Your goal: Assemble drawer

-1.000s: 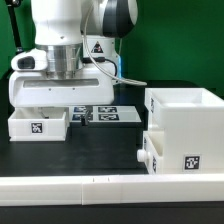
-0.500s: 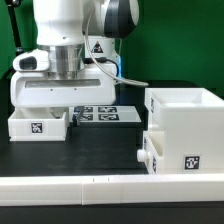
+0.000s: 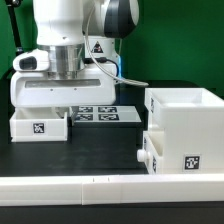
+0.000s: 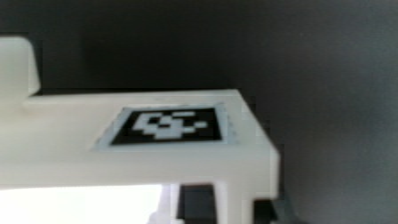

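The arm stands over the small drawer box [image 3: 38, 124] at the exterior view's left, the hand [image 3: 62, 84] low above or within its rear portion. The wrist view is blurred, but the fingers are pinching the box wall. The wrist view shows a white panel with a tag [image 4: 169, 127] directly beneath the camera, so the box lies immediately below the hand.

The drawer frame [image 3: 184, 130] sits on the black worktop [image 3: 100, 150] at the exterior view's right, well apart from the box. The marker board [image 3: 100, 115] lies between them, further back.

Judgement: the coming move turns on carrying the box toward the exterior view's right, long axis aligned with the frame's opening.
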{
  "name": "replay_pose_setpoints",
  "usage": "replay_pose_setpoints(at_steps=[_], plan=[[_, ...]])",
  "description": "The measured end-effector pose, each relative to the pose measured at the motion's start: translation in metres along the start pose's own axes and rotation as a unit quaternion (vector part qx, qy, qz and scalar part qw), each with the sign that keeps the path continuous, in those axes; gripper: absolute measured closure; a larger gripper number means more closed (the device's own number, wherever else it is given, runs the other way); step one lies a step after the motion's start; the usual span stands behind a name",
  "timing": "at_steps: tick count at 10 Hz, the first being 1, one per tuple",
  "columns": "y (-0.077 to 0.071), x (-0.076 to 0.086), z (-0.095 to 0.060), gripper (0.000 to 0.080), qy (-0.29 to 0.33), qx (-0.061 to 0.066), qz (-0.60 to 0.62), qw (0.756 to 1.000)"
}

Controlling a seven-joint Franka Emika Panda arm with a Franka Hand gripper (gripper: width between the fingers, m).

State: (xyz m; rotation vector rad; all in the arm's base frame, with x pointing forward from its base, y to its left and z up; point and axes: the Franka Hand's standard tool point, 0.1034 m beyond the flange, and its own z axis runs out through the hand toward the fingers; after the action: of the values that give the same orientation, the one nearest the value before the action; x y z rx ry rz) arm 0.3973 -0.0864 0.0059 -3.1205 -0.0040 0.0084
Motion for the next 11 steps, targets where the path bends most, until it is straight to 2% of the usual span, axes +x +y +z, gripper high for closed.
replay_pose_setpoints(at_steps=[2,3,4,5,6,7,10,11], plan=[[-0.002,0.001,-0.001,0.0758,-0.003,0.001,-0.009,1.0],[-0.011,0.007,-0.011,0.0758,-0.011,0.007,-0.028,1.0],[-0.022,0.02,-0.027,0.0758,-0.013,0.013,-0.054,0.998],[-0.027,0.027,-0.035,0.0758,-0.012,0.015,-0.066,0.998],[-0.03,0.036,-0.043,0.0758,-0.021,0.022,-0.089,0.996],[-0.032,0.052,-0.056,0.0758,-0.017,0.025,-0.102,0.994],[-0.03,0.052,-0.053,0.0757,-0.014,0.025,-0.146,0.989],[-0.025,0.049,-0.045,0.0757,-0.002,0.017,-0.223,0.975]])
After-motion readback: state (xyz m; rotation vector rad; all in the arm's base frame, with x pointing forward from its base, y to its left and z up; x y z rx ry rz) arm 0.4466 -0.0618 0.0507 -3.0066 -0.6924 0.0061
